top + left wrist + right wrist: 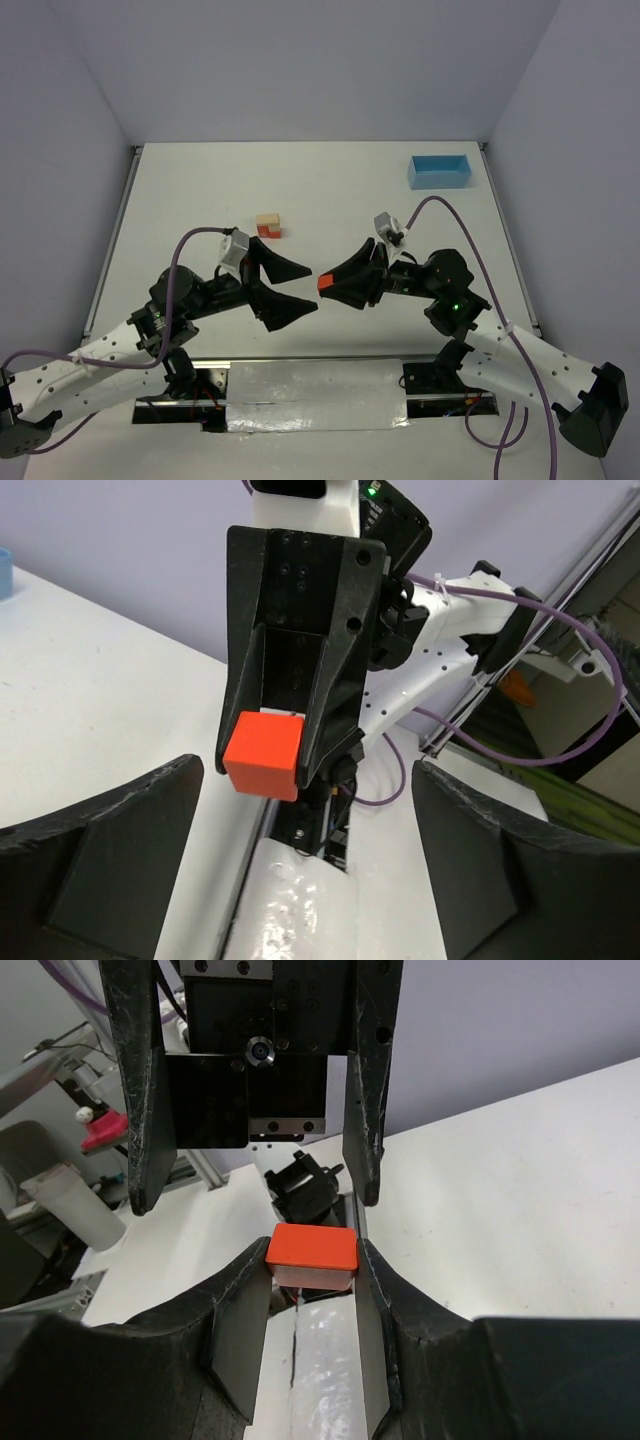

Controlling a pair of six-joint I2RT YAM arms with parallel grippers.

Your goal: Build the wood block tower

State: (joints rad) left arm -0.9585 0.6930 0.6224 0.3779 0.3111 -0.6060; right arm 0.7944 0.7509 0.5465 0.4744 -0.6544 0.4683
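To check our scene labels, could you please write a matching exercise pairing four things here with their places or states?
Things: 1 red-orange wooden cube; 2 light blue rectangular tray; 3 small stack of red-orange and tan wooden blocks; 4 left gripper.
Places or states: A far right of the white table; B open, empty; C mid-table; D between the fingers of the right gripper.
Pairs: 1-D, 2-A, 3-C, 4-B.

- No text, label, brand, number or sign readable in any view.
- Red block (263,753) in right claw (325,283): visible faces plain.
- Blue tray (440,171): too small to tell.
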